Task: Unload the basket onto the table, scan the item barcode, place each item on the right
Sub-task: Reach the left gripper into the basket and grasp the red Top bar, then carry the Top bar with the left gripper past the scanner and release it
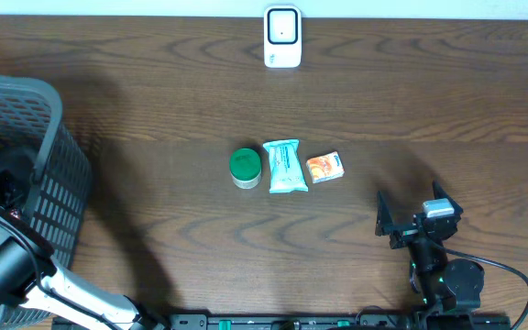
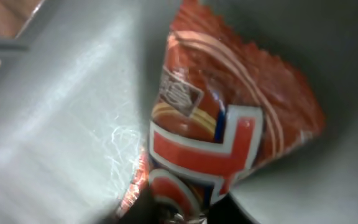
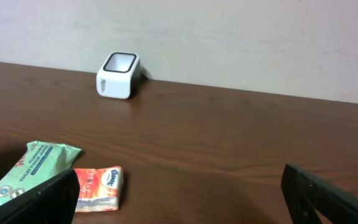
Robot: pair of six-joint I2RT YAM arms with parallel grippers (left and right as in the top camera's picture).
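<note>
One red snack bag (image 2: 229, 124), seemingly clamped by left gripper (image 2: 169, 213); right gripper (image 3: 182, 196) spread; three table items (image 1: 285, 166), one scanner (image 1: 282, 38).

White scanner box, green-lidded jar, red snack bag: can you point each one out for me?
white scanner box (image 1: 282, 37), overhead view, on its top face
green-lidded jar (image 1: 245, 165), overhead view, middle of its lid
red snack bag (image 2: 229, 118), left wrist view, on its printed front

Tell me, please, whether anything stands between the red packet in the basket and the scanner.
Only the basket wall around the red packet; beyond it, the table toward the scanner looks bare.
</note>
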